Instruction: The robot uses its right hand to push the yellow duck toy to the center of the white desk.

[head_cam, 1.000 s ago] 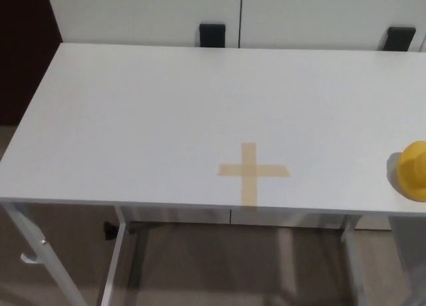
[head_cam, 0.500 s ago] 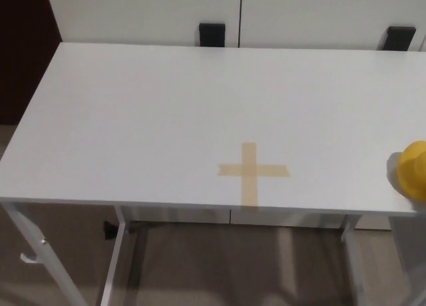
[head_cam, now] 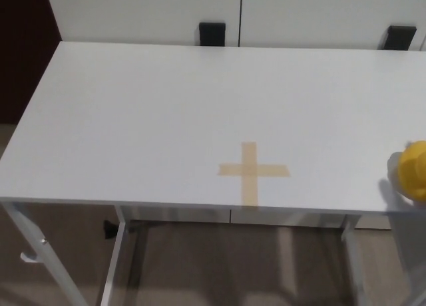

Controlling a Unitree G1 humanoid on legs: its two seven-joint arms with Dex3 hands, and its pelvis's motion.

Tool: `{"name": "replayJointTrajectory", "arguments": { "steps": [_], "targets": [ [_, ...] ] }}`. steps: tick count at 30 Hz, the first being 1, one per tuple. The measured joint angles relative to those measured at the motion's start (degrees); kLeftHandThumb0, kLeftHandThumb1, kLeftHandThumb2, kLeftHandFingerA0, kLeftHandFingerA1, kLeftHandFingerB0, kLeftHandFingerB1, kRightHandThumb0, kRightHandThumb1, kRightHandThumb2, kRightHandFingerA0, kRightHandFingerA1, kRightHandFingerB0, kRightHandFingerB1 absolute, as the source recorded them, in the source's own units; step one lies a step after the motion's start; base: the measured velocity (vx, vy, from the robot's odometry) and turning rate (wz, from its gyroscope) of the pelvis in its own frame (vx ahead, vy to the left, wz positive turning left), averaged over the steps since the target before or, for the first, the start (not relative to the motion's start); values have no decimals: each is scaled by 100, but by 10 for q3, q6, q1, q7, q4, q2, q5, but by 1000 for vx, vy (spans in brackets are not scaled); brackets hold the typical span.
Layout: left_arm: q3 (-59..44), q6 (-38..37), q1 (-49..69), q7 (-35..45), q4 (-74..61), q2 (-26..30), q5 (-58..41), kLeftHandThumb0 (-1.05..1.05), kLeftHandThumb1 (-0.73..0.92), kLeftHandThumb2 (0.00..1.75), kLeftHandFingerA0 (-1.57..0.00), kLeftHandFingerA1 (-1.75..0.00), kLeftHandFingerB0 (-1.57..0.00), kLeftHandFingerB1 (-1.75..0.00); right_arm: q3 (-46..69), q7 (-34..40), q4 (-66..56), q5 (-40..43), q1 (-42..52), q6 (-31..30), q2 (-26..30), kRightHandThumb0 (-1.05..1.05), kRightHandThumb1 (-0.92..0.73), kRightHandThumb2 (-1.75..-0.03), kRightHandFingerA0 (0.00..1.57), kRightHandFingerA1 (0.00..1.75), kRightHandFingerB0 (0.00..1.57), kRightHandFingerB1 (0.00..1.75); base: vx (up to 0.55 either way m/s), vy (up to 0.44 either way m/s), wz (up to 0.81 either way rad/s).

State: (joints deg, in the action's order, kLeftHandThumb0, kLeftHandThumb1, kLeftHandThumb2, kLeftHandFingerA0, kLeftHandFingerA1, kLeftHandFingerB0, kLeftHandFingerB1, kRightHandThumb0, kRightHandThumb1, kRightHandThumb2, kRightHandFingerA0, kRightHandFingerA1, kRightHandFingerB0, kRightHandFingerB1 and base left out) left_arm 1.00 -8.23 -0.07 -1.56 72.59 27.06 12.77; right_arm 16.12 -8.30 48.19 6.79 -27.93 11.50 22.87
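Only duck (head_cam: 414, 170) at desk's (head_cam: 166, 113) right edge

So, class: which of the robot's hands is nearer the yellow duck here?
Neither can be judged: no hand shows in this view. The duck sits at the desk's right edge, partly cut off, right of the tape cross.

A tape cross (head_cam: 253, 172) lies on the white tabletop (head_cam: 166, 113) near its front edge. The yellow duck (head_cam: 414, 171) sits well right of the cross, cut by the picture's edge.
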Motion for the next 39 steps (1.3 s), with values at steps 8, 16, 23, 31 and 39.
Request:
{"name": "replayJointTrajectory", "arguments": {
  "steps": [8, 16, 23, 31, 39],
  "targets": [
    [2, 0, -2, 0, 2, -4, 0, -16, 70, 62, -84, -54, -81, -49, -1, 1, 38, 0, 0, 0, -23, -92, -92, -80, 2, 26, 7, 27, 0, 0, 0],
    [7, 0, -3, -2, 3, -7, 1, -17, 70, 62, -84, -55, -81, -51, -5, 18, 57, -2, 0, 0, -44, -77, -75, -119, 0, 29, 6, 30, 0, 0, 0],
    [7, 0, -2, -2, 1, -8, 1, -18, 67, 61, -86, -57, -84, -51, -3, 31, 57, 0, 0, 1, -71, -91, -92, -81, 1, 28, 8, 27, 0, 0, 0],
    [6, 0, 2, -3, 2, -16, 1, -17, 68, 61, -84, -55, -84, -51, 11, 52, 52, 6, 0, 1, -102, -89, -91, -84, 3, 28, 13, 29, 0, 0, 0],
    [7, 0, 1, -3, 2, -21, 1, -16, 66, 60, -86, -59, -86, -52, 15, 71, 40, 8, -1, 1, -134, -84, -80, -117, 5, 41, 8, 40, 0, 0, 0]
  ]
}}
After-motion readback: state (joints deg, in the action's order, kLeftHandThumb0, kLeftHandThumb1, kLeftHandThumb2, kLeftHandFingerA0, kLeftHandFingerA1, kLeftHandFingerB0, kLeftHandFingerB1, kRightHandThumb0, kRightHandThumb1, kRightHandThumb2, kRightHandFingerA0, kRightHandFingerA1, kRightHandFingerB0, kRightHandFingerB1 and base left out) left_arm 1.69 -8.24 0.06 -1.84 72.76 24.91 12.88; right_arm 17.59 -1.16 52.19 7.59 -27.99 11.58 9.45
